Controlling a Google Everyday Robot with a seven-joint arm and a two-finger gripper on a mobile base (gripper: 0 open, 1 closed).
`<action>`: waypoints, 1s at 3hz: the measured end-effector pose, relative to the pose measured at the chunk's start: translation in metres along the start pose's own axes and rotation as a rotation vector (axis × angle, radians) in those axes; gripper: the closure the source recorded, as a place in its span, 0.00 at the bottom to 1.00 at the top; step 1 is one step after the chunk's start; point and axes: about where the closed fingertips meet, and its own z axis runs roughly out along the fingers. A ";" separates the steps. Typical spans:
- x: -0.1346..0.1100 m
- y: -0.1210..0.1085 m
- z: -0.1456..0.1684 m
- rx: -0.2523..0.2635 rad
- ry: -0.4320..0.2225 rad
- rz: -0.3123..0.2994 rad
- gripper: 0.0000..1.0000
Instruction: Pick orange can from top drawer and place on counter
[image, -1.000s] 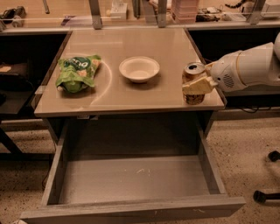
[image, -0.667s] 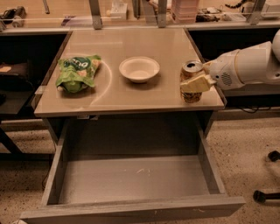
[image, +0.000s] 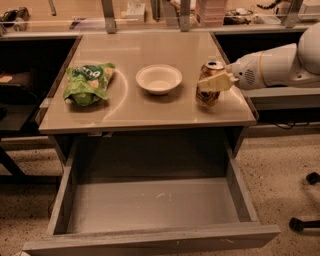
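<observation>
Since a second ago the gripper (image: 210, 83) and the orange can (image: 208, 98) have slid a little left and up in the frame, further in from the right edge of the counter (image: 150, 112). I see nothing else shifted.

The counter fills the upper middle of the frame, glossy tan. Below it the top drawer (image: 150, 205) stands pulled out toward the bottom edge, its grey floor bare apart from a few pale scuffs. My white arm (image: 280, 65) reaches in from the upper right, low over the counter's right side.

On the counter's left lies a green bag (image: 88, 82), crumpled. It carries pale lettering that I cannot read. A white bowl (image: 159, 79) sits near the middle, well apart from the bag and to the left of the can, with open counter between them.

The can is held tilted at the counter's right, silver top and pull tab showing, and no brand is legible on its speckled body. The claw is closed on it, one pale finger lying across the can's upper half.
</observation>
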 end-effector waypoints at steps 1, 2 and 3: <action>-0.007 -0.017 0.016 -0.026 -0.022 0.021 1.00; -0.005 -0.032 0.025 -0.022 -0.031 0.041 1.00; 0.001 -0.041 0.031 -0.006 -0.043 0.053 1.00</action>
